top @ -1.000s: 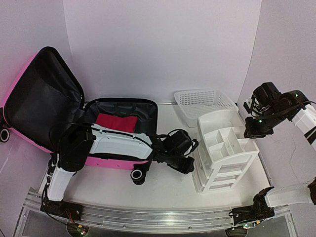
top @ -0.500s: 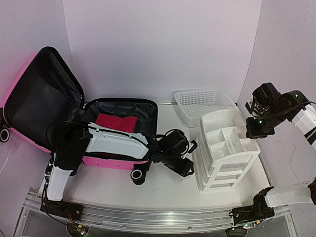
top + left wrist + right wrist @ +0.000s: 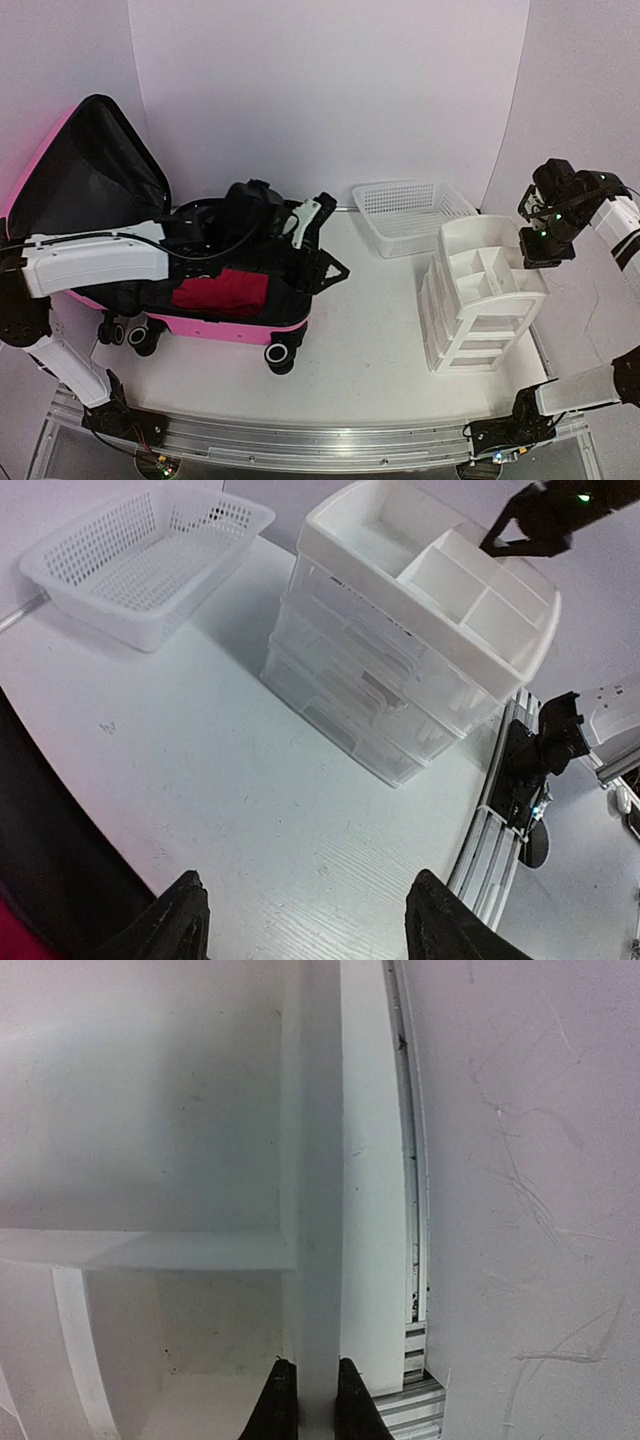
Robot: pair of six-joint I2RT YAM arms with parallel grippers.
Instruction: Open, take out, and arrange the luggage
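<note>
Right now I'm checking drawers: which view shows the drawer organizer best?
Left wrist: the drawer organizer shows nearly whole, drawer fronts and top compartments. Top external shows it smaller, from above; right wrist only its wall between the fingers and some top compartments.

Both left arm [image 3: 95, 262] and right arm [image 3: 575, 390]: white shell links, black joints, thin black cables [image 3: 120, 236] alongside; small green lights [image 3: 541, 231] glow on right wrist; black tapered fingers [image 3: 182, 920]

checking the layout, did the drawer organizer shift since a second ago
Yes, the drawer organizer slid right, judged against the basket behind it.
</note>
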